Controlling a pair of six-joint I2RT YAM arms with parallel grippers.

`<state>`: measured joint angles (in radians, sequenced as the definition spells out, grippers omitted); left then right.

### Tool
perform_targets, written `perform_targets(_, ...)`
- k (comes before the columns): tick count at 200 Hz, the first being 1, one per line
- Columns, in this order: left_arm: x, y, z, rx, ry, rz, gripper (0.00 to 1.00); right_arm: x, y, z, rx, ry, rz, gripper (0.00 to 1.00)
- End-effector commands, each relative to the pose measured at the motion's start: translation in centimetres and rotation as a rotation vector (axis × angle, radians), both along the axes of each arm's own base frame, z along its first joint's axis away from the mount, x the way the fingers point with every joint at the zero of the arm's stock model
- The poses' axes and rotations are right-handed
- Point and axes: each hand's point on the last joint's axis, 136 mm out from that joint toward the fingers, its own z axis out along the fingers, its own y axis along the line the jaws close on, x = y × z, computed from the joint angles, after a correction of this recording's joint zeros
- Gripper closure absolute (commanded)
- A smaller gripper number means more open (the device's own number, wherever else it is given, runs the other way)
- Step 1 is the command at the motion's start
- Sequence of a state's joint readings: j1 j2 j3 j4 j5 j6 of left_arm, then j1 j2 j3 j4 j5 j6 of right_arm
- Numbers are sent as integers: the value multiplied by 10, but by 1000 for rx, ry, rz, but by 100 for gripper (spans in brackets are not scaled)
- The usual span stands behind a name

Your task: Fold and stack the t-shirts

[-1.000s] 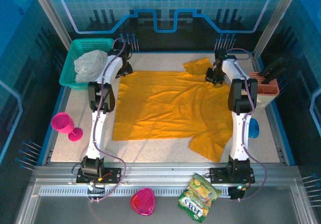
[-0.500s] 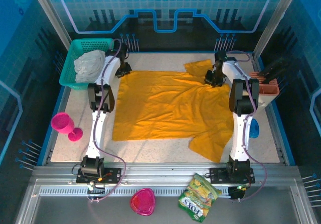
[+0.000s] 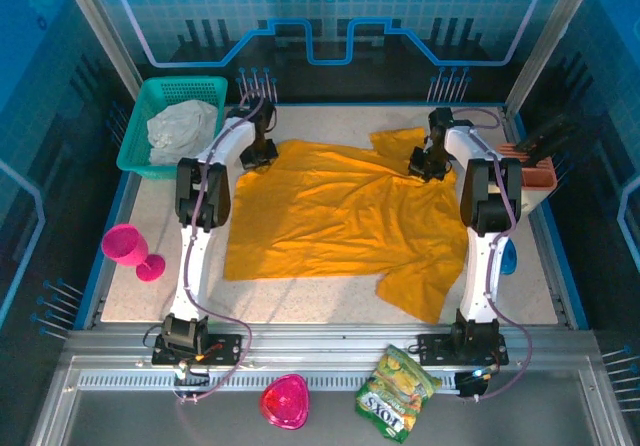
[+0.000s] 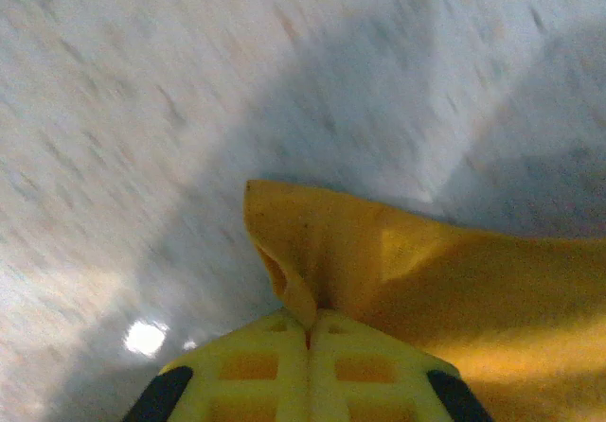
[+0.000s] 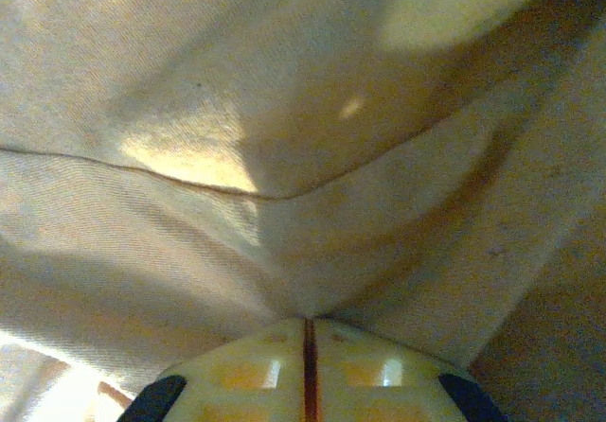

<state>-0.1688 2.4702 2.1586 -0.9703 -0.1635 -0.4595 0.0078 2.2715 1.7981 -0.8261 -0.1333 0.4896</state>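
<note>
A mustard-orange t-shirt (image 3: 340, 216) lies spread over the middle of the table. My left gripper (image 3: 264, 154) is shut on its far left corner; in the left wrist view the cloth (image 4: 398, 261) bunches up into the closed jaws of the left gripper (image 4: 310, 327), lifted off the speckled table. My right gripper (image 3: 424, 163) is shut on the shirt near the far right sleeve, and the right wrist view has the fabric (image 5: 284, 157) pulled tight into the closed jaws of the right gripper (image 5: 309, 325). A sleeve (image 3: 415, 288) lies at the near right.
A teal basket (image 3: 140, 146) with a grey-white cloth (image 3: 180, 131) stands at the far left. A pink goblet (image 3: 130, 248) lies at the left edge. A brown rack (image 3: 530, 171) and a blue object (image 3: 506, 254) sit at the right. A pink bowl (image 3: 284, 402) and a snack bag (image 3: 397, 391) lie in front.
My left gripper has closed on the shirt's far left corner and drawn it rightward and nearer, rumpling that edge. The right gripper has kept its grip, shifting slightly.
</note>
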Motion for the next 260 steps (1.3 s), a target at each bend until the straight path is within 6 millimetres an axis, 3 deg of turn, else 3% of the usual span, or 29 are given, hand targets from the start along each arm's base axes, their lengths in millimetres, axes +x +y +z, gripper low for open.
perform_targets(1,-20,-1,8,5,35,-15,100,-6,6,15,19,-15,21,88)
perform_targets(47,-38,12,55,40,-85,14,100,11,-1,51,-4,-125,79,59)
perform_targets(75,-43,12,77,29,-137,13,100,38,-11,73,-41,-198,106,50)
perform_targets(92,-40,7,80,-2,-153,4,100,57,-15,74,-42,-211,131,49)
perform_targets(101,-39,4,79,-16,-155,-1,100,66,-16,61,-44,-191,148,48)
perform_targets(125,-36,-2,73,-36,-150,-11,100,90,-22,49,-83,-195,179,44)
perform_targets(158,-34,-7,66,-50,-142,-16,100,104,-40,26,-125,-183,162,39)
perform_targets(195,-36,-8,64,-58,-141,-14,100,92,-42,2,-84,-122,144,51)
perform_targets(239,-41,-8,65,-67,-144,-8,100,71,-24,0,-60,-87,147,100)
perform_targets(260,-44,-7,67,-64,-149,-6,100,61,-13,16,-62,-108,148,100)
